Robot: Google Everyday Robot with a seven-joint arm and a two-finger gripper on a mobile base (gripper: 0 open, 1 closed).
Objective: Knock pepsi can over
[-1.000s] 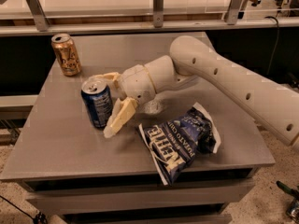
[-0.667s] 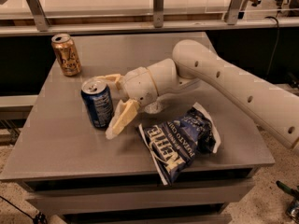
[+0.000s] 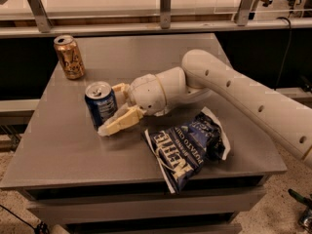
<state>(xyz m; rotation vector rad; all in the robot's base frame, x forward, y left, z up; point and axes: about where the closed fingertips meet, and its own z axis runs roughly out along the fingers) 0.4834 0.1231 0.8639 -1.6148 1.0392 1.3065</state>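
Note:
The pepsi can (image 3: 99,106), dark blue with a silver top, stands upright on the left part of the grey table (image 3: 73,155). My gripper (image 3: 109,109) is at the can's right side, open, with the can between its cream fingers. The near finger (image 3: 121,123) lies low across the front of the can's base and looks to be touching it. The far finger (image 3: 118,88) shows just behind the can's upper right. The white arm (image 3: 243,96) reaches in from the right.
A gold-orange can (image 3: 68,56) stands at the back left of the table. A dark blue chip bag (image 3: 187,145) lies flat at the front right, just below my wrist. A railing (image 3: 161,26) runs behind the table.
The near finger has swung left and slightly back, from beside the can to across the front of its base. The can stands in the same place.

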